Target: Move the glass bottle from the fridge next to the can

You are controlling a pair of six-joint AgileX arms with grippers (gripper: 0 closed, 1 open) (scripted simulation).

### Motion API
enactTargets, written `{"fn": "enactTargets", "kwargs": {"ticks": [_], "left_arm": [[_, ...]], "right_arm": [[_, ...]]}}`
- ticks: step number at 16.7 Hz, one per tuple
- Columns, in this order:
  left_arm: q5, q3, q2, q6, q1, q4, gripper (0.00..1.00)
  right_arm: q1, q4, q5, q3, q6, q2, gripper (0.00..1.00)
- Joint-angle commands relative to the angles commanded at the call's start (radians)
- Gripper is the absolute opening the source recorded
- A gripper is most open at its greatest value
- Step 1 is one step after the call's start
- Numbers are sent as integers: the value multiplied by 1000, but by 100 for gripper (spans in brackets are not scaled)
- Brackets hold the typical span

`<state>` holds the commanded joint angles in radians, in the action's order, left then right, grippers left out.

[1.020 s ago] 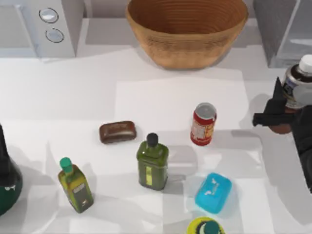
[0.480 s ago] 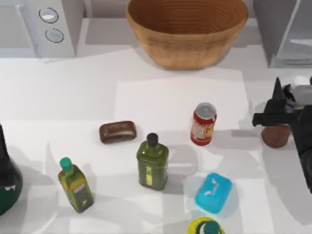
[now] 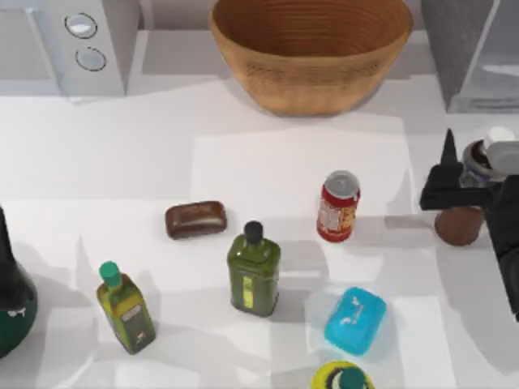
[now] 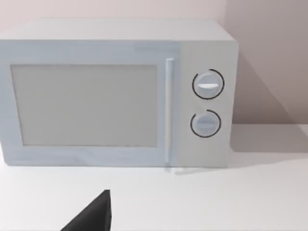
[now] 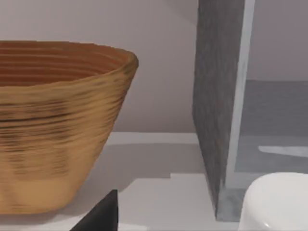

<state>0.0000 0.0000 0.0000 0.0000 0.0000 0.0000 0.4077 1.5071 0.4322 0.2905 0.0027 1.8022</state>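
Glass bottle point(image 3: 466, 212) stands on the table's right side, near the can point(image 3: 337, 206), outside the fridge point(image 3: 474, 49). Right gripper point(image 3: 454, 182) has risen above it, apparently released; jaw state cannot be told. Left arm parked.

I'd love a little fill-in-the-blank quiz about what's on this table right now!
1. The can has a ____ body and a silver top.
2. The olive bottle wears a ____ cap.
3. The right gripper is at the glass bottle, by the table's ____ edge in the top view.
4. The microwave has ____ round knobs.

Missing words: red; black; right; two
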Motion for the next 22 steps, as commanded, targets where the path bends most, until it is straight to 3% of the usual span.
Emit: {"fn": "enactTargets", "kwargs": {"ticks": [16,22], "left_arm": [[0,0,0,0,0,0,100],[0,0,0,0,0,0,100]], "right_arm": [[55,32,54,-104,1,-67,100],[-11,-224,-64,-134,4,-341,100]]}}
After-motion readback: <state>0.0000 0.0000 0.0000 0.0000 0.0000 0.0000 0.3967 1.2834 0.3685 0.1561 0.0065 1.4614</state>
